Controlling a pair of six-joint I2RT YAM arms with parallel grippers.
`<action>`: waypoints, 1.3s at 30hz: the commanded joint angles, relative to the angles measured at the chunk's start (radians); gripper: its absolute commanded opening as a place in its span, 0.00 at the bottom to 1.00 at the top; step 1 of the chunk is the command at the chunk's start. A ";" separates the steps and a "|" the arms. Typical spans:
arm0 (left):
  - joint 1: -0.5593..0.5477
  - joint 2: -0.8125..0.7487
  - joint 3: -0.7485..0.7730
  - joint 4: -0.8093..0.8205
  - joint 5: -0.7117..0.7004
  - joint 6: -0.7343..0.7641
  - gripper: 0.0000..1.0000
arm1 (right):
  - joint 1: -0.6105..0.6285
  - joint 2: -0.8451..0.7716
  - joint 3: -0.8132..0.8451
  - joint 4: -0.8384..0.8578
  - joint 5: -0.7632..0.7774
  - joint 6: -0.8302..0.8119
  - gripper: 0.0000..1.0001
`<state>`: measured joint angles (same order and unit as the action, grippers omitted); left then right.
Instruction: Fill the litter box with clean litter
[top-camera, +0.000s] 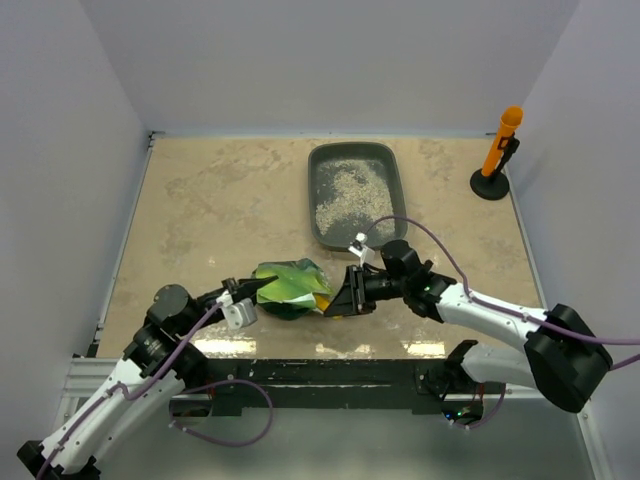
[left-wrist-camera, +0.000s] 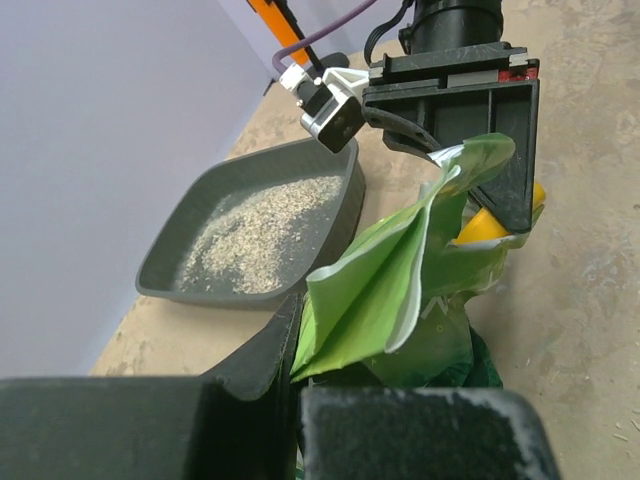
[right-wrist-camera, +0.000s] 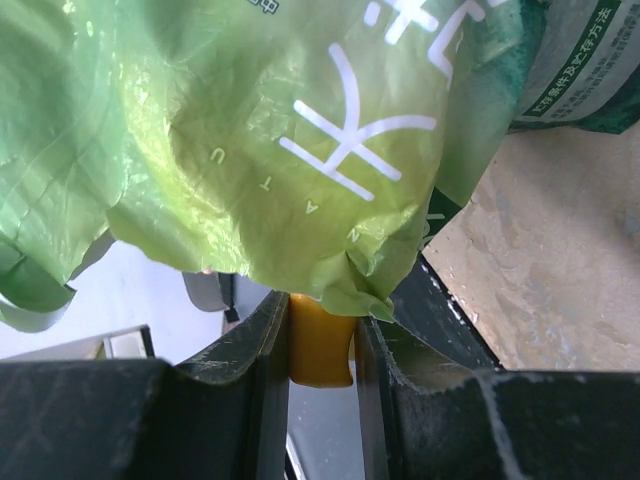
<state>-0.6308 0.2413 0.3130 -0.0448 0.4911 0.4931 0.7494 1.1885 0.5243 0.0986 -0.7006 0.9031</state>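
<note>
The dark grey litter box (top-camera: 316, 225) sits at the back middle of the table, with a thin patch of pale clean litter (top-camera: 350, 195) in it. It also shows in the left wrist view (left-wrist-camera: 220, 295), with the litter (left-wrist-camera: 260, 230). The crumpled green bag (top-camera: 290, 288) hangs between both grippers, in front of the box. My left gripper (top-camera: 262, 285) is shut on the bag's left edge (left-wrist-camera: 380, 290). My right gripper (top-camera: 340, 298) is shut on a yellow handle sticking out of the bag, with green film (right-wrist-camera: 250, 130) bulging above its fingers.
An orange-handled tool (top-camera: 497, 150) stands upright on a black base at the back right corner. White walls close in the table on three sides. The front table edge lies just below the bag.
</note>
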 joint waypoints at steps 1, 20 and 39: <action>0.000 0.085 0.090 -0.023 0.027 0.044 0.00 | 0.002 -0.058 -0.072 0.297 -0.094 0.065 0.00; 0.002 0.142 0.141 -0.038 -0.078 0.001 0.00 | -0.039 -0.234 -0.395 0.851 -0.125 0.416 0.00; 0.002 0.135 0.175 -0.043 -0.163 -0.022 0.00 | -0.039 -0.802 -0.506 0.566 0.030 0.629 0.00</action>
<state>-0.6289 0.3866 0.4446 -0.1226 0.3641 0.4900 0.7067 0.5056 0.0292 0.6434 -0.7185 1.5169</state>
